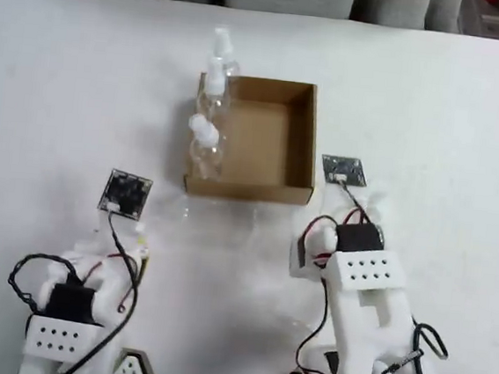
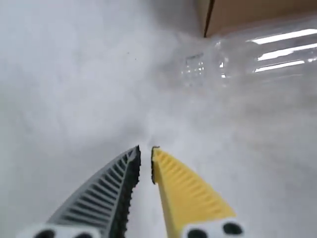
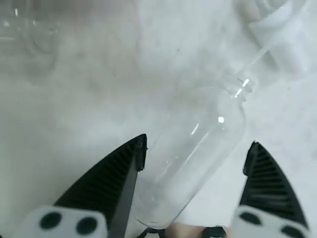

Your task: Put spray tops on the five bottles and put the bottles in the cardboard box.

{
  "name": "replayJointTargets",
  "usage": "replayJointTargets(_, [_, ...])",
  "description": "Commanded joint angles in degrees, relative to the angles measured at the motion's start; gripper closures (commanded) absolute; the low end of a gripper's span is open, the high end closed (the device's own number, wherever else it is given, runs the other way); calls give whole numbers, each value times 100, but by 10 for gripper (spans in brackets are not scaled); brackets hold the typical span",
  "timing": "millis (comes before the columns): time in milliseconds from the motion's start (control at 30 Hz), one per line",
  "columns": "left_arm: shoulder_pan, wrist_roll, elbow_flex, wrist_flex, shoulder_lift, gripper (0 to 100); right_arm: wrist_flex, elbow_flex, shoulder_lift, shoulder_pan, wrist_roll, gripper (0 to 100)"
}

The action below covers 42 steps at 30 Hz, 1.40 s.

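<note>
A cardboard box [image 1: 247, 189] sits at the middle of the table [image 1: 64, 90], with bottles [image 1: 207, 148] standing in a row along its left wall. A loose bottle [image 2: 267, 54] lies just before the box's near corner, ahead of the left gripper [image 2: 146, 151]. A further bottle [image 3: 193, 173] lies between the jaws of the right gripper [image 3: 198, 146] — a spray top [image 3: 287, 34] at its neck.

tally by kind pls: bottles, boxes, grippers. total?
Cardboard box: 1
Topped bottles at its left wall: at least 2
Lying bottles on the table: 2
Grippers: 2, left gripper, right gripper
Total: at least 7
</note>
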Motion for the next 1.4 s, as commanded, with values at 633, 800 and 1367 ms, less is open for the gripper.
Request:
replayJointTargets(633, [-22, -53, -26, -141, -75, 951, -224, -70, 1059, 725, -18, 874])
replayJointTargets(800, [-22, -53, -26, -141, -75, 951, -409, -79, 901, 1323, -9, 942])
replayJointTargets(1367, [-22, -53, 62, -158, -84, 951, 418, -1574, -189, 4523, 4220, 925])
